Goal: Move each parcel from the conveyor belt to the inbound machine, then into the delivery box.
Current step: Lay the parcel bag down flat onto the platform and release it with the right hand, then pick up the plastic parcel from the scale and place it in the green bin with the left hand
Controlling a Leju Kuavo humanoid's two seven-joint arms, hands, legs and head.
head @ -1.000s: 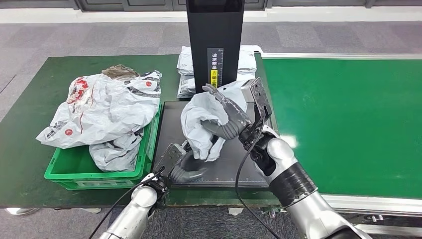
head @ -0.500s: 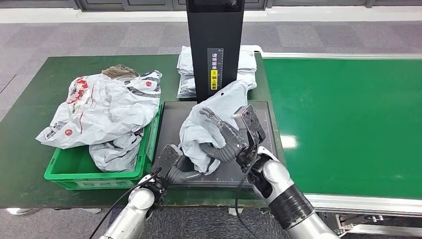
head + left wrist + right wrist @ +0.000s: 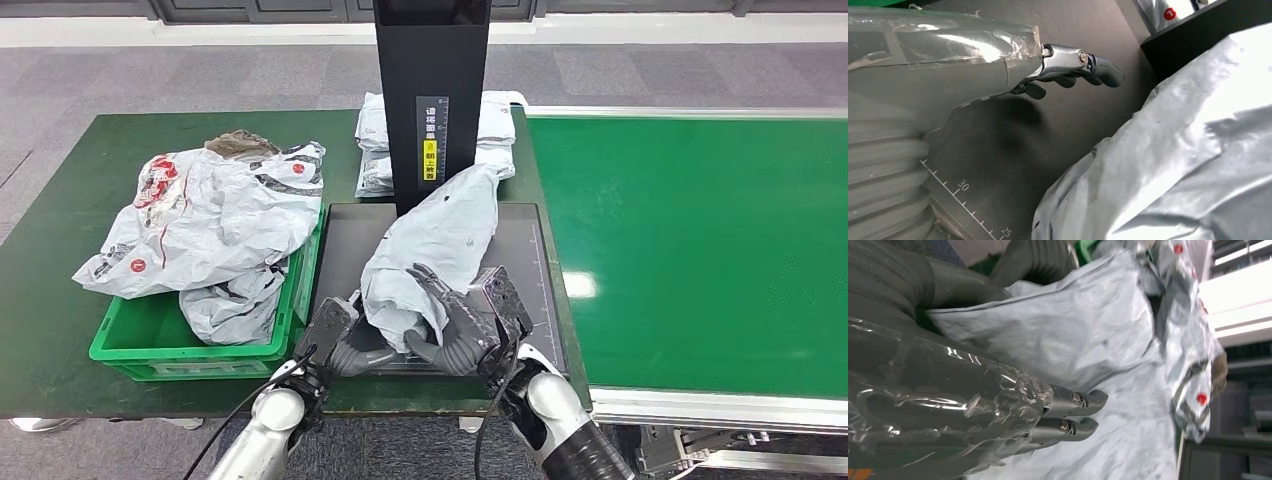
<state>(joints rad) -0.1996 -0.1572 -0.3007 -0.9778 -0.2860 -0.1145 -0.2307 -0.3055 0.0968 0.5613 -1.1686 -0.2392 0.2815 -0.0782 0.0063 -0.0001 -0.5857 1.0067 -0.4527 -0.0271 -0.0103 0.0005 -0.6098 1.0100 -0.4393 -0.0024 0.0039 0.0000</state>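
A: What's the biggest thing here?

B: One green conveyor belt (image 3: 700, 240) on the right, with nothing on its visible stretch, and one dark green table (image 3: 60, 200) on the left. At the table's inner end stands one black machine (image 3: 432, 90), a tall column over a flat dark tray (image 3: 520, 240).

A: And the parcels?

B: One grey parcel (image 3: 430, 245) lies on the tray, one end leaning against the column. One green box (image 3: 130, 335) sits just left of the tray, piled with white printed bags (image 3: 210, 215); I can make out at least two but can't count them surely. Behind the column lie more white parcels (image 3: 372, 140), at least two, partly hidden.

A: The hands?

B: Two. The right hand (image 3: 455, 320) grips the near end of the grey parcel, fingers curled over the plastic. The left hand (image 3: 350, 345) rests at the tray's near edge beside the parcel; in the left wrist view its fingers (image 3: 1098, 72) reach out over the bare tray with nothing in them.
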